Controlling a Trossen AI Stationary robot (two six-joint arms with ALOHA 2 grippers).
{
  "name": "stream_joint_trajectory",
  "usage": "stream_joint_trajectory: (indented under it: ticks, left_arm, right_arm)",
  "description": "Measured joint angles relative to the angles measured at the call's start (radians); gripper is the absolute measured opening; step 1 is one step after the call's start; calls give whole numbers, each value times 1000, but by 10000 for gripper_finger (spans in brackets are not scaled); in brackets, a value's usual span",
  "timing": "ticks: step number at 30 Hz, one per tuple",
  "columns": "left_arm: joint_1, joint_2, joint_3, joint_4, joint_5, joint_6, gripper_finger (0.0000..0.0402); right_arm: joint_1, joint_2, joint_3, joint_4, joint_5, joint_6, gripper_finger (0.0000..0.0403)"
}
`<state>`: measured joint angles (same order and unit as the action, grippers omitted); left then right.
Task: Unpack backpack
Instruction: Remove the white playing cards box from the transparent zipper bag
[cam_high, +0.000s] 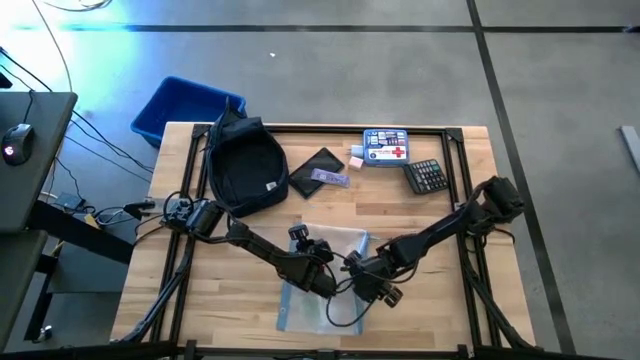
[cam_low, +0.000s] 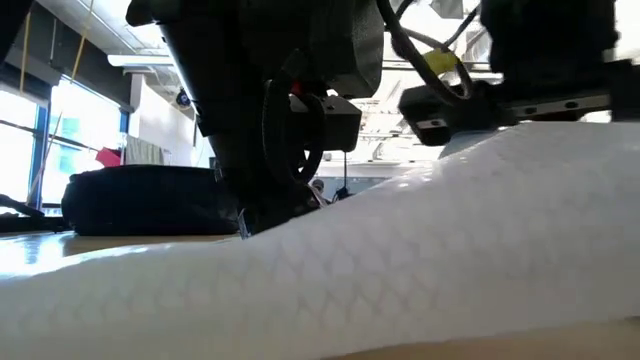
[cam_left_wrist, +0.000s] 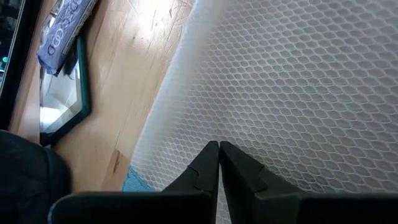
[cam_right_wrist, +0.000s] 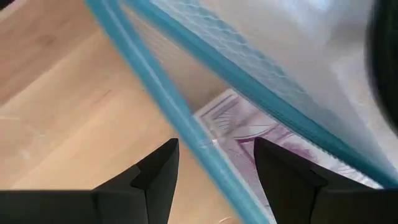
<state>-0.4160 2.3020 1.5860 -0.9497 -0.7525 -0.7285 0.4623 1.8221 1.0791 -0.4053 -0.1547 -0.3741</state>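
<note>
Lying near the table's (cam_high: 420, 300) far left corner, the backpack (cam_high: 245, 165) sits apart from both arms. The left gripper (cam_left_wrist: 218, 149) presses its clenched fingers against a white mesh pouch (cam_high: 325, 275) at the table's near middle. The right gripper (cam_right_wrist: 214, 155) holds its fingers parted astride the pouch's blue edge (cam_right_wrist: 155, 81). Along the far edge lie a black case (cam_high: 318, 168), a first-aid box (cam_high: 386, 146) and a calculator (cam_high: 426, 176).

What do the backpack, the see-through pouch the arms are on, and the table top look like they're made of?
Backpack: soft dark woven fabric, matte; it slumps. Pouch: translucent white plastic mesh, probably vinyl, with a honeycomb pattern and a blue edge. Table top: pale wood planks, smooth, with visible grain and seams.
</note>
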Motion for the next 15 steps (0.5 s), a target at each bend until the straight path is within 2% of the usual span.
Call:
stream_joint_trajectory:
  ticks: [7, 15]
  left_arm:
    - [0, 0, 0, 0, 1, 0, 0]
    - [0, 0, 0, 0, 0, -1, 0]
  right_arm:
    - [51, 24, 1, -182, -3, 58, 193]
    - [127, 1, 24, -200, 54, 44, 193]
